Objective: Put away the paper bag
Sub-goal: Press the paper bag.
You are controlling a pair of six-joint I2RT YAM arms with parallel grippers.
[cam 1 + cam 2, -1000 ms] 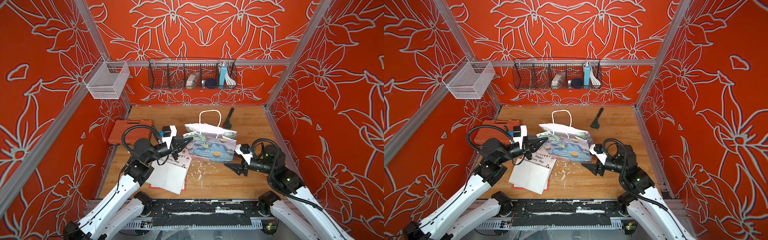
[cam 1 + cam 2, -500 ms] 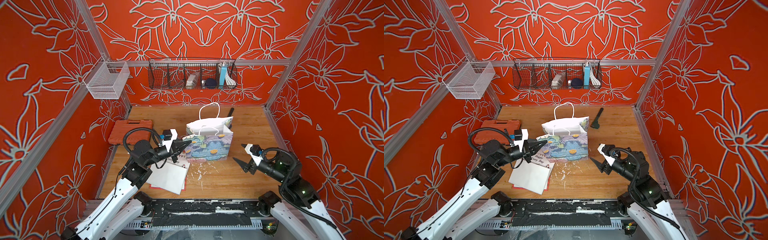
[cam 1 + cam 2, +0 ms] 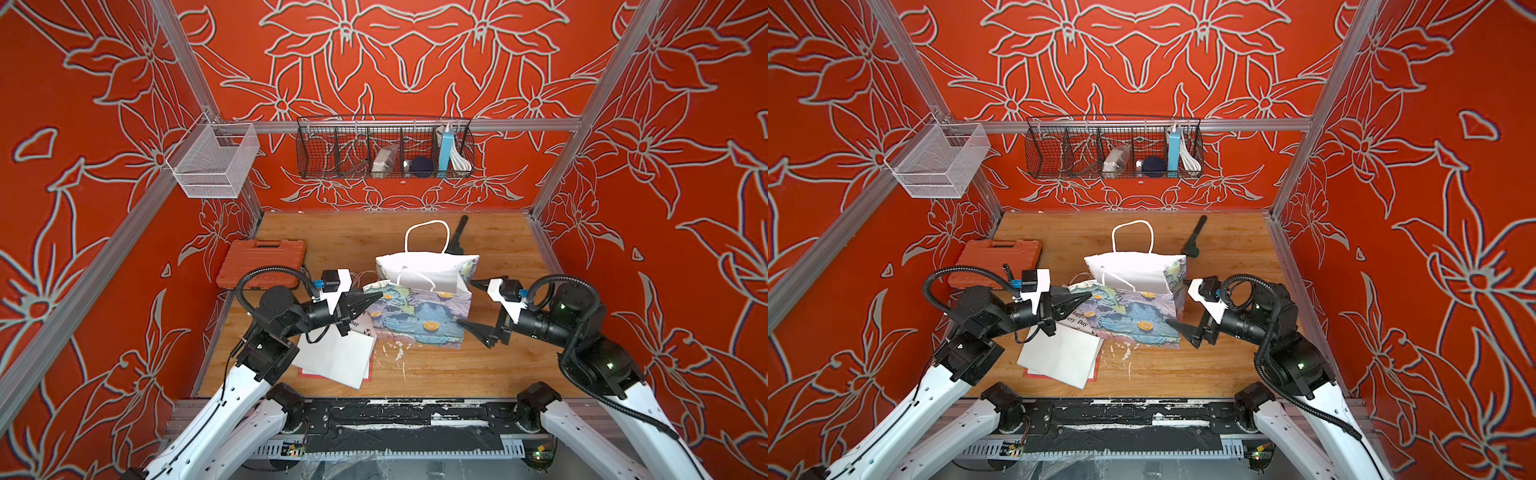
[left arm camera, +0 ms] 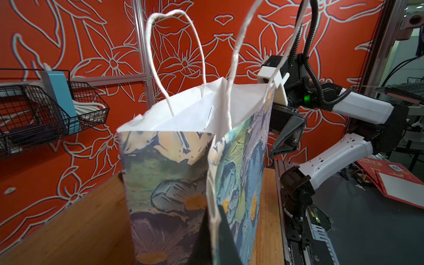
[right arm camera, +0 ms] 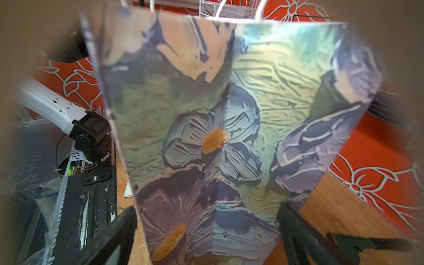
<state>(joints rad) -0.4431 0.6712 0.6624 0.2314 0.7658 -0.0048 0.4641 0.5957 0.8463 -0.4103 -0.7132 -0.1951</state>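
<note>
The paper bag [image 3: 419,318] [image 3: 1133,318], printed with blue flowers, white inside and with white rope handles, hangs upright and open-mouthed above the wooden table. My left gripper [image 3: 376,296] [image 3: 1086,296] is shut on the top edge at the bag's left corner; in the left wrist view the gripper [image 4: 212,220] pinches that folded edge of the bag [image 4: 169,174]. My right gripper [image 3: 467,302] [image 3: 1177,302] is open wide at the bag's right side. In the right wrist view its gripper [image 5: 207,218] has a finger on either side of the bag's narrow side panel [image 5: 218,126].
A white sheet over a red card [image 3: 336,353] lies front left of the bag. An orange tool case [image 3: 262,262] sits at the left wall, a black tool [image 3: 457,237] behind the bag. A black wire basket [image 3: 384,149] and a white mesh basket [image 3: 212,162] hang on the walls.
The bag still hangs in the air, its mouth now wider open. My right gripper drew back, opened wide and came up to the bag's right side. The left gripper kept its hold.
</note>
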